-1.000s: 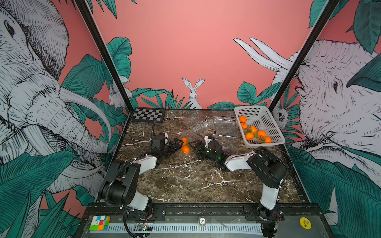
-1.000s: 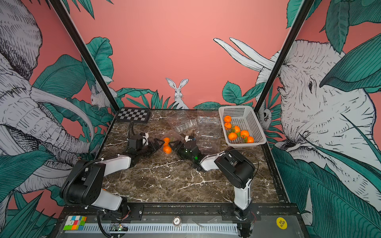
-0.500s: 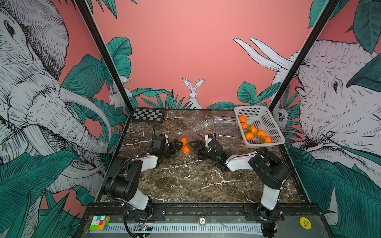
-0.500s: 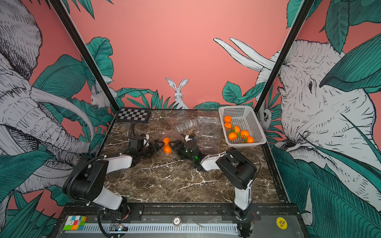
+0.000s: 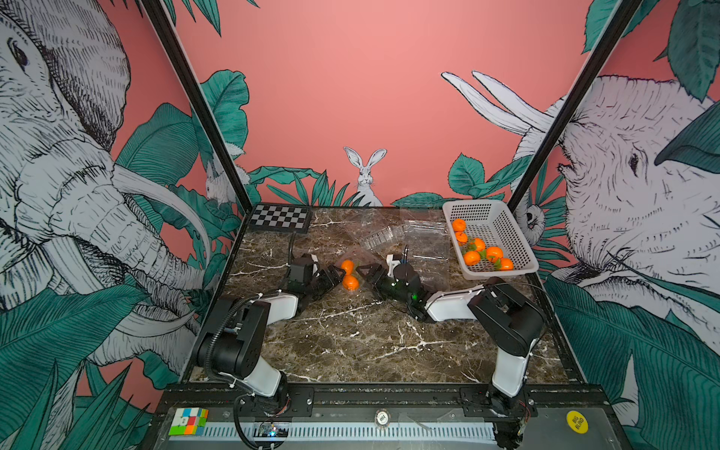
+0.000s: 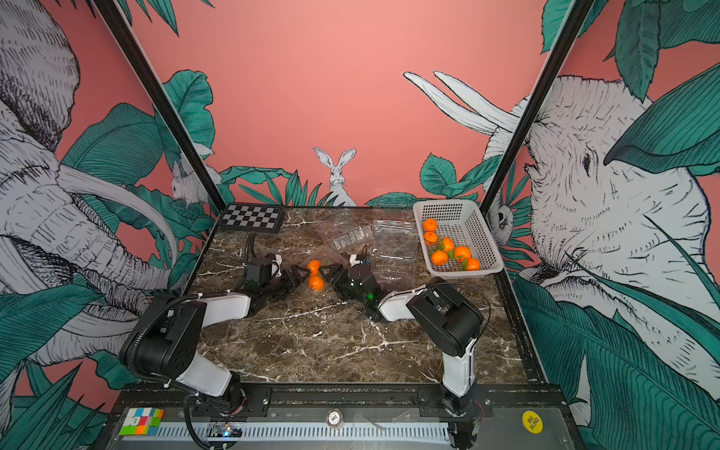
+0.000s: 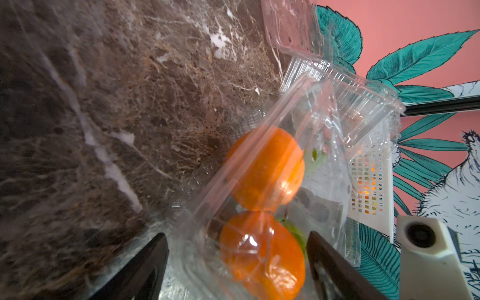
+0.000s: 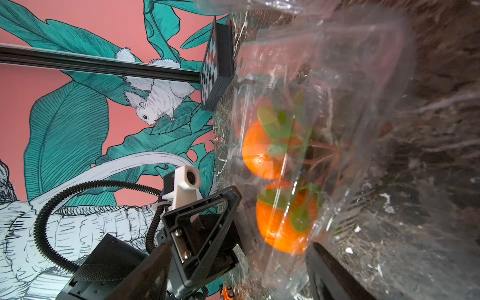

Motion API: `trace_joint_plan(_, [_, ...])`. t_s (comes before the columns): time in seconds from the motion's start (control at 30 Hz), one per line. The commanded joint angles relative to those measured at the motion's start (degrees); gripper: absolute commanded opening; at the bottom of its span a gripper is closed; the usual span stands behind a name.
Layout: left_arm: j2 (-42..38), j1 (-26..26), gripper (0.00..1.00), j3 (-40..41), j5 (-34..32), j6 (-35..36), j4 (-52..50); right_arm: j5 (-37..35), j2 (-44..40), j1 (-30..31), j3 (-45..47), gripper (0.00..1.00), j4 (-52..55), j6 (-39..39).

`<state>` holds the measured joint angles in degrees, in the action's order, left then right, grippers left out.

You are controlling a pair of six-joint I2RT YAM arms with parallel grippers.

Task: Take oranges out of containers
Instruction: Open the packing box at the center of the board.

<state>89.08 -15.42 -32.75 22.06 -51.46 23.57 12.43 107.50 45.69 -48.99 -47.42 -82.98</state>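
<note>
Two oranges (image 5: 346, 267) (image 5: 350, 283) lie in a clear container (image 7: 322, 181) mid-table, between my two grippers. My left gripper (image 7: 236, 233) has one finger on each side of that container, close against its walls. The blurred plastic hides whether the fingers press it. From the opposite side, my right gripper (image 8: 240, 245) stands open around the container's (image 8: 350, 130) end. One of its fingers lies at the wall and the other stands well clear. Both fruits (image 8: 262, 150) (image 8: 285, 223) carry green leaves. Both top views show the left gripper (image 6: 298, 272) and right gripper (image 6: 331, 270) tip to tip.
A white perforated basket (image 5: 502, 226) at the back right holds several oranges (image 5: 494, 252). Empty clear containers (image 5: 383, 237) (image 5: 426, 237) lie between it and the grippers. A checkerboard (image 5: 280, 217) sits at the back left. The black frame rail runs along the front.
My left gripper's jaws have narrowed around the container holding the two oranges. The right gripper and the fruit have stayed put.
</note>
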Motion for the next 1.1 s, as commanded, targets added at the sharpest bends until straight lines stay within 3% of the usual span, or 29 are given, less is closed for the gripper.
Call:
trace_joint_plan(0.0, [0.13,-0.25,0.85,1.33,0.04,-0.48,1.47,0.25,1.33,-0.3,-1.19,0.8,-2.54,-0.2])
trace_joint_plan(0.5, [0.66,-0.26,0.84,1.96,0.44,-1.42,2.79,0.95,4.51,-0.26,-2.95,0.76,-6.91,-2.48])
trace_joint_plan(1.07, [-1.12,-1.1,0.84,2.38,0.52,-3.34,3.53,-3.78,9.22,0.36,-4.3,0.55,-14.27,-9.7])
